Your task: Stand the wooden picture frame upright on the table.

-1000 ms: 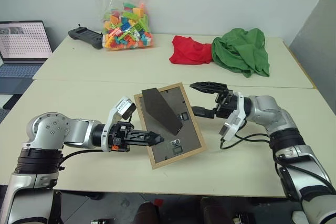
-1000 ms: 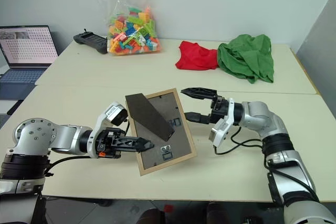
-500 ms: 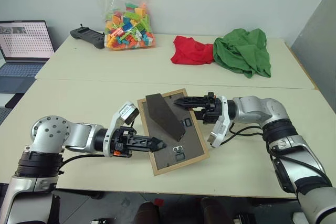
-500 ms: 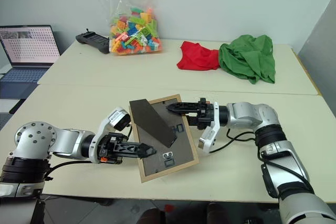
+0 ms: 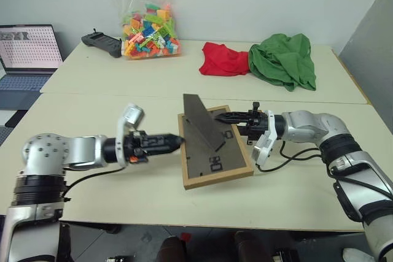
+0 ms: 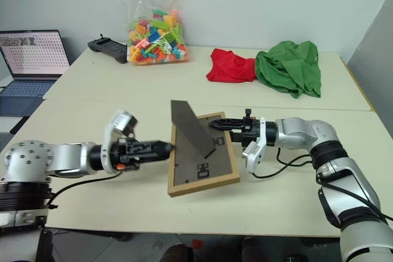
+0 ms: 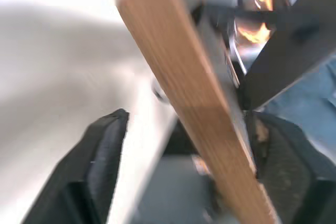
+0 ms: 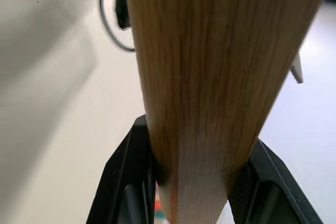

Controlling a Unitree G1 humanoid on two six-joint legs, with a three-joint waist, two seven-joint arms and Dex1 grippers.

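The wooden picture frame (image 5: 216,146) is held above the near part of the table (image 5: 110,108), back panel facing up, its fold-out stand (image 5: 202,122) swung out and rising from the panel. A second ago the left gripper (image 5: 177,141) pinched the frame's left edge while the right gripper (image 5: 228,116) waited spread beside the far right corner; half a second ago the right fingers reached in over that corner. Now the right gripper is pressed onto the frame's upper right edge, the wood rail filling the gap between its fingers (image 8: 131,182) in the right wrist view, and the left gripper is spread, its fingers (image 7: 105,150) standing on either side of the left rail without clamping it. The frame has also turned, its long sides running more nearly away from the robot. The hold has thus passed from left to right; judged from this, the right arm is placed to tip the frame onto its lower edge and stand.
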